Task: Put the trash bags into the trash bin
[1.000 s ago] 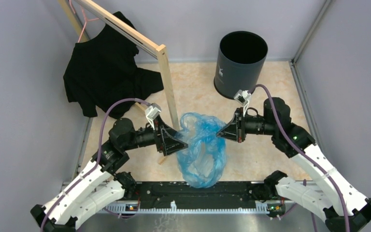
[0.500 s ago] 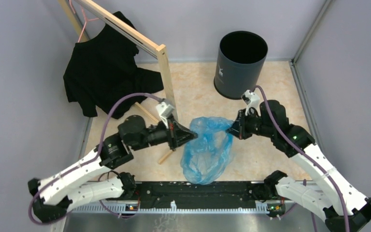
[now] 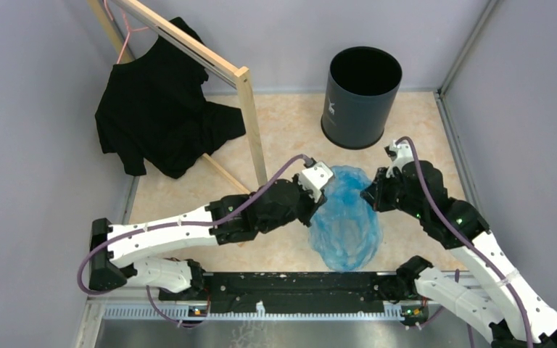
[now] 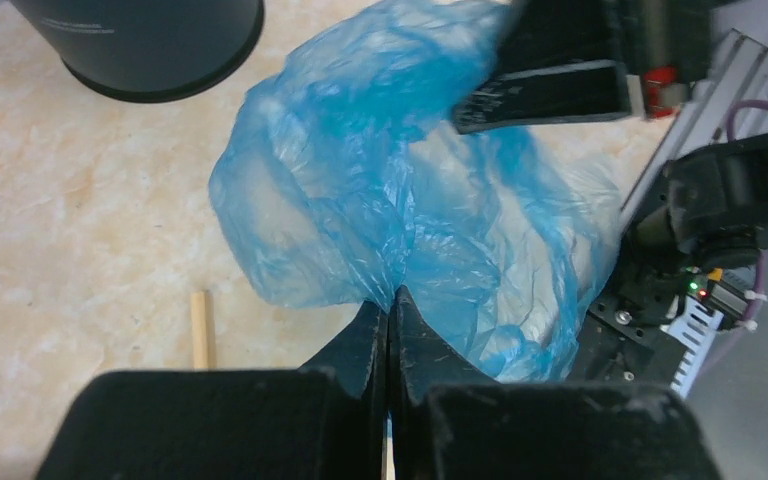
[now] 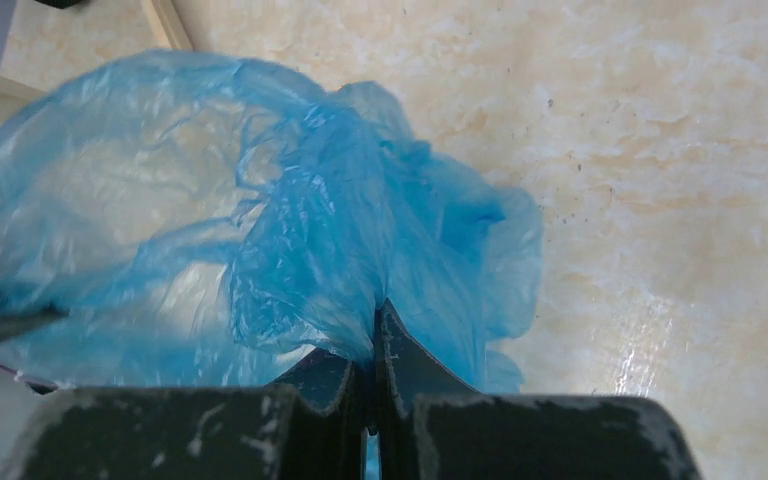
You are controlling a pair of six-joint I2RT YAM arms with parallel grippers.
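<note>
The trash bag [image 3: 344, 221], thin crinkled light-blue plastic, hangs between my two grippers over the beige floor. My left gripper [image 3: 323, 194] is shut on its left edge. In the left wrist view the closed tips [image 4: 390, 298] pinch a fold of the bag [image 4: 380, 190]. My right gripper [image 3: 369, 196] is shut on the right edge, and in its own view the film [image 5: 260, 230] bunches at the closed tips [image 5: 374, 312]. The trash bin [image 3: 360, 98], dark with a white logo, stands upright and open behind the bag, and its base [image 4: 150, 40] shows in the left wrist view.
A black garment [image 3: 159, 109] hangs from a wooden rack [image 3: 250, 123] at the back left, with the rack's foot [image 4: 200, 328] lying on the floor. Grey walls enclose the floor on three sides. A black rail [image 3: 290, 286] runs along the near edge.
The left gripper has shut on the bag's left edge and reached far to the right. The right gripper shifted right, and the bag moved right with them, gathered into a narrower hanging shape.
</note>
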